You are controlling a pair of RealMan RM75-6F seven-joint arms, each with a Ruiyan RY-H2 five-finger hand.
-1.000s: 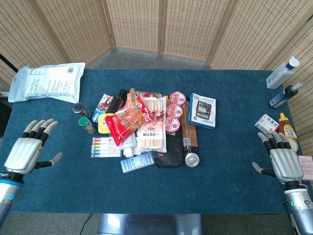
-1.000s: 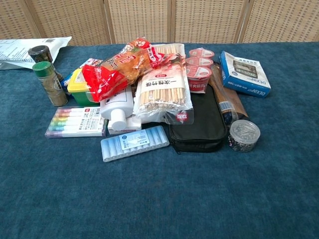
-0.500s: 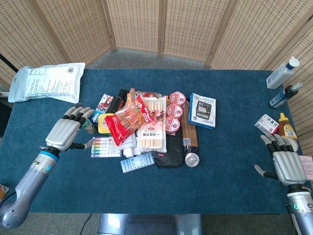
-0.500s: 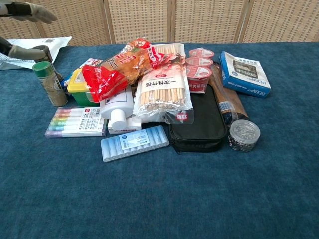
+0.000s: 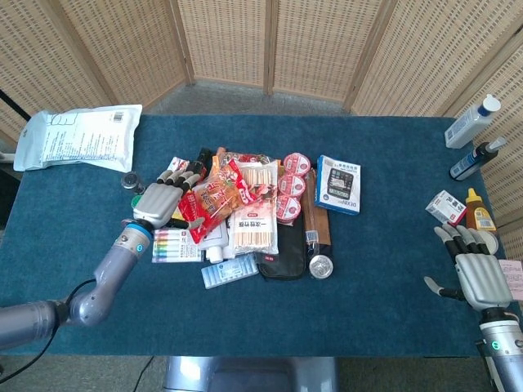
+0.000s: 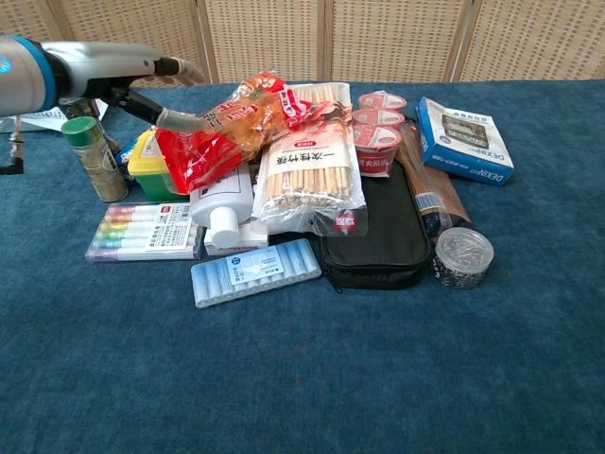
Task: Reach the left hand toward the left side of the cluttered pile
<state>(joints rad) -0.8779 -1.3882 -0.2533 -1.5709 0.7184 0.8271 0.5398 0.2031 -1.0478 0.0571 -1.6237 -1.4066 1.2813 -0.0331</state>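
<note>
The cluttered pile lies mid-table: a red snack bag (image 5: 211, 200) (image 6: 213, 132), a chopstick pack (image 5: 253, 224), a marker pack (image 5: 176, 245) (image 6: 142, 232), a yellow-lidded tub (image 6: 151, 161) and a green-capped spice jar (image 6: 93, 156). My left hand (image 5: 161, 200) (image 6: 113, 80) hovers over the pile's left side, above the tub, with its fingers spread and its fingertips at the snack bag's edge. Nothing is in it; I cannot tell whether it touches anything. My right hand (image 5: 478, 276) hovers open near the table's right front edge, holding nothing.
A white printed bag (image 5: 78, 137) lies at the back left corner. Two bottles (image 5: 470, 122) (image 5: 476, 159), a small box (image 5: 445, 204) and a yellow bottle (image 5: 480, 212) stand along the right edge. A wicker screen closes off the back.
My left hand has travelled from the table's left front edge rightward and forward to above the pile's left side. The right hand has barely shifted.
</note>
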